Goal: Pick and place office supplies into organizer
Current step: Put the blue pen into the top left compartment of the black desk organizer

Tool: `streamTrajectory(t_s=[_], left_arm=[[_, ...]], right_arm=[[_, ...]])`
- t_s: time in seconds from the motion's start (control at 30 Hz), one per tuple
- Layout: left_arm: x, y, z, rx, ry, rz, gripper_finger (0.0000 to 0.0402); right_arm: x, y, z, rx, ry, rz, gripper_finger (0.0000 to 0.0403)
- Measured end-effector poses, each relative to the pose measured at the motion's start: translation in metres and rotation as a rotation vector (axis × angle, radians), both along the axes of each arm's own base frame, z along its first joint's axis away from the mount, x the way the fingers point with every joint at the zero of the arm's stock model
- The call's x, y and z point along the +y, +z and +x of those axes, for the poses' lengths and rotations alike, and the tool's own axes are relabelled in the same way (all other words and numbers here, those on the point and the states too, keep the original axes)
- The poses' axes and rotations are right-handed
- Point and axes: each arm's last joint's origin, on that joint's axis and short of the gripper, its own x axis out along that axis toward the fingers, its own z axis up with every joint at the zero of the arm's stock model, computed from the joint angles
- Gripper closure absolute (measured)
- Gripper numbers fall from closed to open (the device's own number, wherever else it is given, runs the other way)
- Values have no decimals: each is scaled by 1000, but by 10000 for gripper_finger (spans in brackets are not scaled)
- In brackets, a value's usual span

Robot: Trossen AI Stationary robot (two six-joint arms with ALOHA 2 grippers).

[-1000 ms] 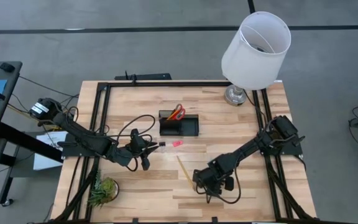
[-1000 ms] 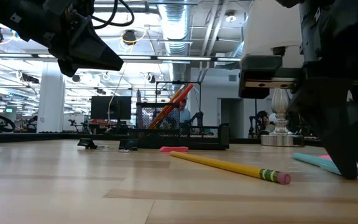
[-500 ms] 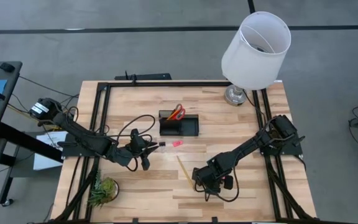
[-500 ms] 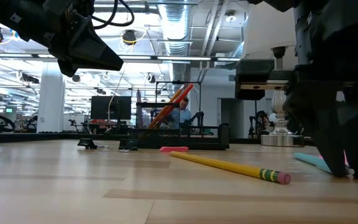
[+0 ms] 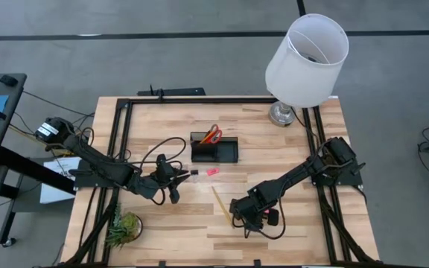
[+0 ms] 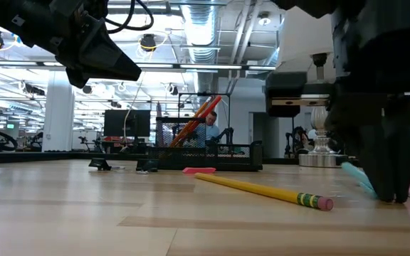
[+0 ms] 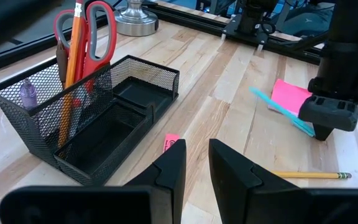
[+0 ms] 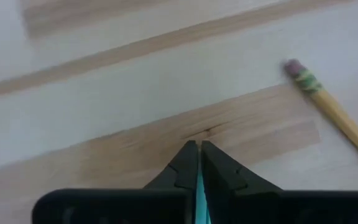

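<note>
A teal pen [image 7: 278, 107] lies near the table's front right, with my right gripper [image 5: 248, 219] shut on it and its fingertips down at the tabletop [image 6: 390, 195]. A bright-pink sticky pad [image 7: 289, 93] lies just beyond it. A yellow pencil [image 5: 220, 201] lies flat to the gripper's left. The black mesh organizer [image 5: 214, 151] stands at mid-table with red-handled scissors [image 7: 98, 31] and pens upright in its tall compartment. A small pink eraser [image 7: 171, 142] lies in front of it. My left gripper [image 7: 191, 168] hovers left of the organizer, fingers a narrow gap apart with nothing between them. My right gripper pinches the teal pen [image 8: 199, 190] between its two fingers, near one end of the pen. The fingers come steeply from above and lie across it. The pen's free length [image 6: 353, 173] slants away from the fingers, low over the table.
A white-shaded lamp [image 5: 304, 59] stands at the far right corner. A small green plant tuft [image 5: 123, 227] sits at the near left. A black frame rail [image 5: 199, 100] runs round the table's edges. The small pink eraser lies between the pencil and the organizer.
My right gripper has shut, and its fingertips have come together on the teal pen at the tabletop. The pen's free end now slants slightly upward. My left gripper has kept still.
</note>
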Motion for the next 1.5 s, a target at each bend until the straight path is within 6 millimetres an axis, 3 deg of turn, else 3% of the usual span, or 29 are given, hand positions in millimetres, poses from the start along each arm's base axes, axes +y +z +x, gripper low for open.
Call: streamTrajectory(t_s=[0.23,0.4,0.5,0.63,0.77,0.9,1.03,1.13,1.27,1.37,1.5], left_arm=[[0,1,0,-9,2,-8,340],[0,1,0,-13,1,-11,340],[0,0,0,-9,7,-15,340],[1,0,0,-17,28,-13,340],[1,1,0,-35,54,-29,340],[1,1,0,-46,72,-55,340],[2,0,0,-47,81,-74,340],[1,0,0,-44,70,-80,340],[-1,-3,2,-25,10,-93,340],[-7,-15,10,20,-59,-43,340],[-14,-48,25,98,-120,96,340]], right_arm=[[-6,18,21,-133,-154,42,400],[-23,59,29,-278,-260,-5,401],[-39,98,34,-415,-339,33,401],[-70,158,28,-629,-467,137,402],[-117,217,14,-879,-682,270,402],[-171,250,-5,-1028,-880,339,402],[-209,250,-15,-879,-969,588,402],[-220,234,-8,-722,-947,750,403],[-218,199,8,-574,-944,756,403],[-211,180,20,-512,-946,735,403],[-200,181,24,-528,-895,719,403]])
